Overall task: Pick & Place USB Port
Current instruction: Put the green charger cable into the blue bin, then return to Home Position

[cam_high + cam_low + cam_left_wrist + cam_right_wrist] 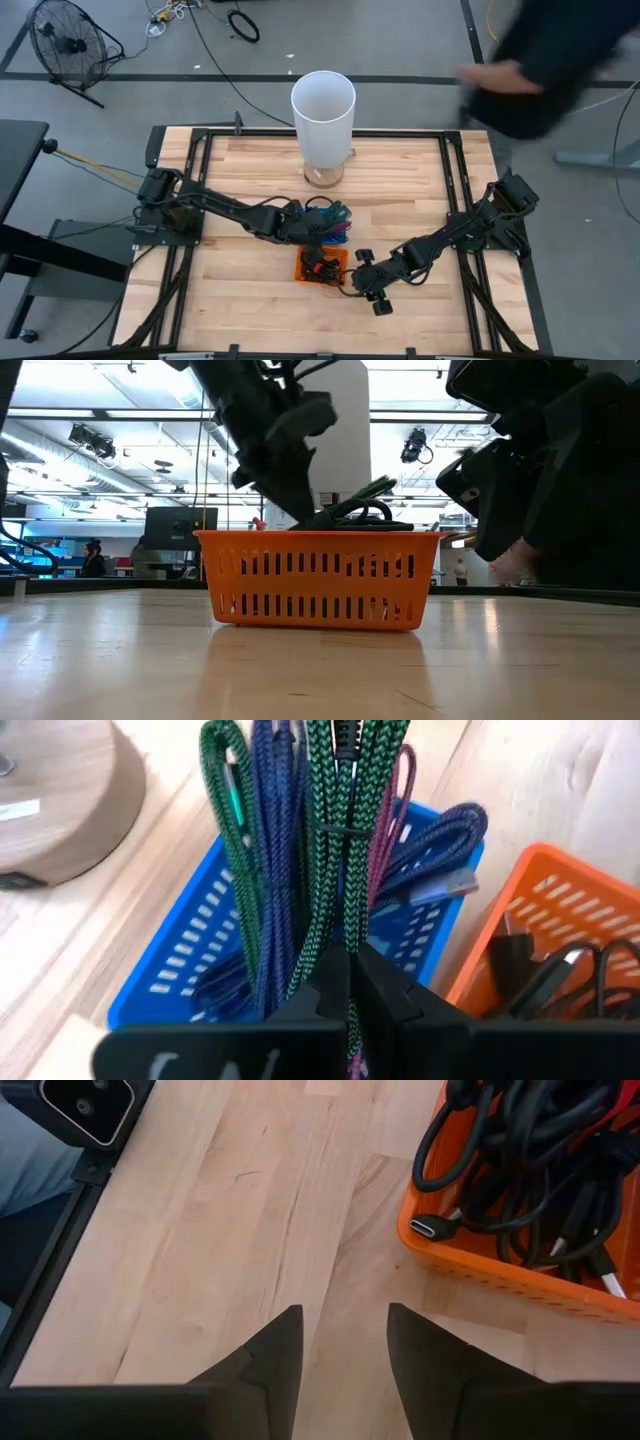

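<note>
A blue basket [190, 935] holds several braided USB cables in green, blue and purple. My left gripper [347, 970] is above it, shut on a tied green cable bundle [335, 840]; in the high view it sits at the table's middle [322, 228]. An orange basket [322, 265] full of black cables [530, 1150] stands just on the near side of the blue one. My right gripper [345, 1312] hangs open over bare wood beside the orange basket's right side [358, 283] and touches nothing. My left gripper pinches the green braided bundle [340, 945] between its two fingers, below the thin tie [335, 830] that binds the strands. The fingers come slanting down from the table's left. The bundle runs on past the fingers over the blue basket; whether its far end rests there is hidden.
A tall white cylinder [323, 105] on a round wooden base [60, 800] stands at the table's far middle. A person in dark clothes [560, 60] leans near the far right corner, hand [490, 75] off the table. Bare wood lies left, right and near.
</note>
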Motion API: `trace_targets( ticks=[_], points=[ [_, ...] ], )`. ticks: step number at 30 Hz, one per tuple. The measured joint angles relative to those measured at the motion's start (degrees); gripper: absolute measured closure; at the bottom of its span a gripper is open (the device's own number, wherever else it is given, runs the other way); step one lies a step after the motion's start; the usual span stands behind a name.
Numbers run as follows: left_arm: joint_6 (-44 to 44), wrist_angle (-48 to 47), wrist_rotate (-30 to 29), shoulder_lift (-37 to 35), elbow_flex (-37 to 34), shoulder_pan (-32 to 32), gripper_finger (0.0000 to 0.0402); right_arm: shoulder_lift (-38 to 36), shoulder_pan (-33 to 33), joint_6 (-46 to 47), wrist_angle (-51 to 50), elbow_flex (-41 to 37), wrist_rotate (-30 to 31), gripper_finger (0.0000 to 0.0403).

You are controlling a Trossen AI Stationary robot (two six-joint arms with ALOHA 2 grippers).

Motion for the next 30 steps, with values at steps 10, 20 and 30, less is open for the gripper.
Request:
trace_targets(
  ticks=[10, 20, 30],
  points=[
    [-1.23, -1.76, 1.26, 2.69, 0.02, 0.71, 0.0389, 0.02, 0.00, -0.15, -0.15, 0.00, 0.35, 0.0257],
    [-0.13, -0.19, -0.30, 2.90, 0.72, 0.89, 0.0304, 0.02, 0.00, -0.17, -0.22, 0.00, 0.59, 0.0257],
    [7.95, 0.58, 0.40, 2.24, 5.21, 0.87, 0.0270, 0.02, 0.00, -0.39, -0.10, 0.00, 1.15, 0.0257]
  ],
)
